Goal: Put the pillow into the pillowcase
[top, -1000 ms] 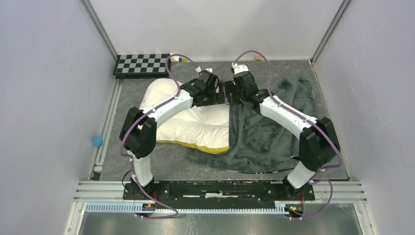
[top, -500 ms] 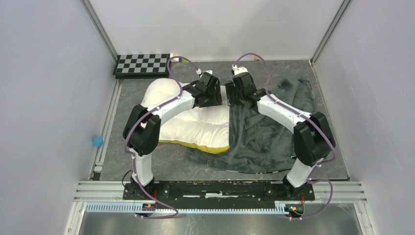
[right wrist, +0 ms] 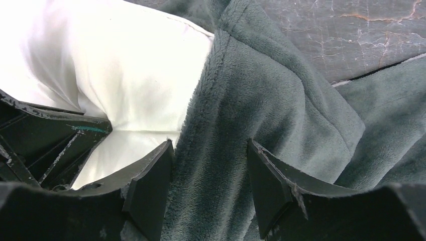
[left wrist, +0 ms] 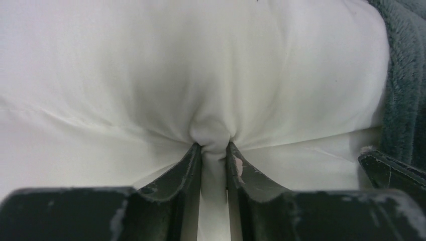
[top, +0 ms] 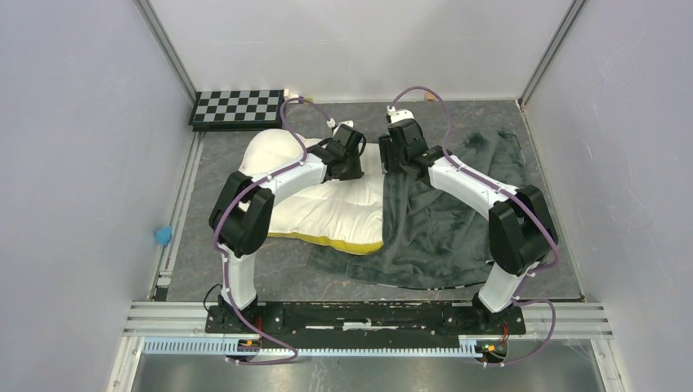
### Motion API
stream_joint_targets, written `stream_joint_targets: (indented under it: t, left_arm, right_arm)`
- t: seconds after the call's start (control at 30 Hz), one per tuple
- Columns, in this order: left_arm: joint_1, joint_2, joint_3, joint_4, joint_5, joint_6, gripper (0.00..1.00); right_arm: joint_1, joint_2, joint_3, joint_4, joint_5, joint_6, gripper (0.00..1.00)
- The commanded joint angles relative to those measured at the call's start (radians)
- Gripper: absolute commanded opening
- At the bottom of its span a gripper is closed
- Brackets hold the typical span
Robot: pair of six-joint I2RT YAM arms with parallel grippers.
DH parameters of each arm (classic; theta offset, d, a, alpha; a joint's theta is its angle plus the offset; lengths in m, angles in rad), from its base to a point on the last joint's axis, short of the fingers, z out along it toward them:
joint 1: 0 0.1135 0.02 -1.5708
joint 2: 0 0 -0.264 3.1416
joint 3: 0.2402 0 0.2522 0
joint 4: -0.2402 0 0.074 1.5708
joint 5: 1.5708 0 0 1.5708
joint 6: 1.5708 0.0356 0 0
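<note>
The cream-white pillow (top: 327, 208) lies left of centre, its yellow band along the near edge. Its right end sits under the dark grey-green plush pillowcase (top: 445, 224), which is spread to the right. My left gripper (top: 353, 163) is at the pillow's far right corner. In the left wrist view it (left wrist: 214, 150) is shut on a pinched fold of the pillow (left wrist: 201, 65), with the pillowcase (left wrist: 402, 75) at the right edge. My right gripper (top: 392, 159) is close beside it. Its jaws (right wrist: 210, 150) stand open astride the pillowcase's hem (right wrist: 261, 85), next to the pillow (right wrist: 125, 65).
A checkerboard (top: 237, 107) lies at the back left corner with small objects (top: 298, 99) beside it. A blue item (top: 163, 235) sits by the left rail. Grey walls close in on both sides and the back.
The left gripper has closed from wide open onto a fold of the pillow and moved down slightly. The right gripper's jaws have narrowed around the pillowcase hem.
</note>
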Motion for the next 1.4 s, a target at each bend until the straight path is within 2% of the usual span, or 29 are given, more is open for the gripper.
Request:
stream_joint_targets:
  t: [0.0, 0.23, 0.37, 0.6, 0.97, 1.13, 1.33, 1.37]
  left_arm:
    - [-0.006, 0.034, -0.027, 0.019, 0.010, -0.034, 0.27]
    - [-0.006, 0.022, -0.037, 0.016, 0.004, -0.030, 0.13]
    - [-0.006, 0.005, -0.051, 0.027, 0.010, -0.035, 0.09]
    - [-0.006, -0.006, -0.071, 0.034, 0.013, -0.042, 0.06]
    - [-0.007, -0.021, -0.085, 0.042, 0.015, -0.049, 0.04]
    - [-0.006, -0.044, -0.114, 0.043, 0.011, -0.048, 0.03]
    - [-0.013, -0.074, -0.190, 0.094, 0.033, -0.077, 0.03]
    - [-0.015, -0.083, -0.202, 0.115, 0.045, -0.078, 0.03]
  right_arm:
    - [-0.004, -0.011, 0.018, 0.051, 0.017, -0.013, 0.61]
    - [-0.003, 0.032, 0.072, 0.024, 0.069, -0.035, 0.57]
    - [-0.002, 0.056, 0.123, 0.018, 0.083, -0.060, 0.61]
    - [0.021, 0.075, 0.162, 0.006, 0.162, -0.097, 0.67]
    - [0.017, 0.185, 0.203, -0.004, 0.120, -0.105, 0.63]
    - [-0.006, 0.174, 0.219, -0.007, 0.170, -0.103, 0.48]
    - [0.001, 0.217, 0.367, -0.058, 0.096, -0.098, 0.00]
    - [0.014, 0.220, 0.380, -0.061, 0.073, -0.090, 0.00]
